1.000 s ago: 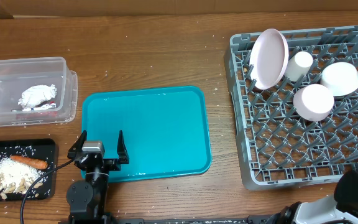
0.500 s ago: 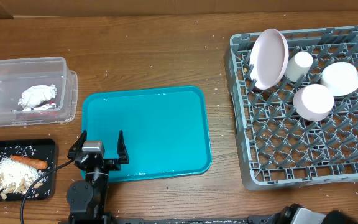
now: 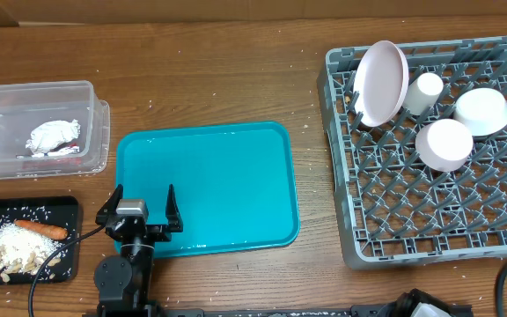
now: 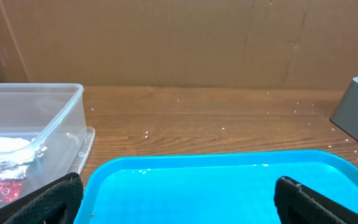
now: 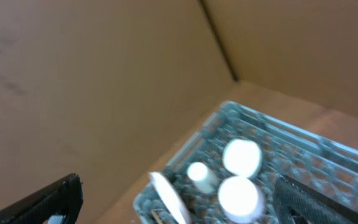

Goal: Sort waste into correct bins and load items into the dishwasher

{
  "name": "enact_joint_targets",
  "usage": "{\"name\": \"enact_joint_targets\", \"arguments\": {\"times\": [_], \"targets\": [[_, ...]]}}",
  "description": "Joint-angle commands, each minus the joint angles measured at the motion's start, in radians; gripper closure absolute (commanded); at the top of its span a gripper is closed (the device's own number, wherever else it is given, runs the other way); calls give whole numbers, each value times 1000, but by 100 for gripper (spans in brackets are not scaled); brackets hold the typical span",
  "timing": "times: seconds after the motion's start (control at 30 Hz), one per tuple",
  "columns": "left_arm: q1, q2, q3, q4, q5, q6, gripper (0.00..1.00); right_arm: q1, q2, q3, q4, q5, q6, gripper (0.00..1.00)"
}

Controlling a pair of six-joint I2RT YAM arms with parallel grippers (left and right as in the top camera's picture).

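Observation:
The grey dish rack (image 3: 429,220) at the right holds a pink plate (image 3: 381,81) on edge, a white cup (image 3: 426,90) and two white bowls (image 3: 445,143), (image 3: 482,110). The right wrist view shows the rack (image 5: 328,162) blurred from afar, with the plate (image 5: 169,198). A clear bin (image 3: 7,97) at the left holds crumpled foil (image 3: 53,134); it also shows in the left wrist view (image 4: 48,124). A black tray (image 3: 64,211) holds rice (image 3: 11,246) and a carrot (image 3: 40,229). My left gripper (image 3: 139,211) is open and empty over the teal tray's (image 3: 227,167) front left edge. My right gripper (image 5: 179,202) is open and empty.
The teal tray (image 4: 216,186) fills the lower left wrist view. A cardboard wall (image 4: 179,37) stands behind the table. Rice grains are scattered on the wooden table (image 3: 218,79).
The right arm has drawn back off the bottom right of the overhead view. The left arm has not moved.

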Motion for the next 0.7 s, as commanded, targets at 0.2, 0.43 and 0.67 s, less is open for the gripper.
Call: {"name": "enact_joint_targets", "arguments": {"times": [0.2, 0.43, 0.67], "targets": [[-6, -9, -4, -2, -6, 26, 0, 89, -96, -192, 350, -141, -335, 0], [-6, -9, -4, -2, -6, 26, 0, 223, -253, -594, 560, -142, -333, 0], [-6, -9, -4, -2, -6, 26, 0, 302, -410, -935, 787, -155, -333, 0]]}}
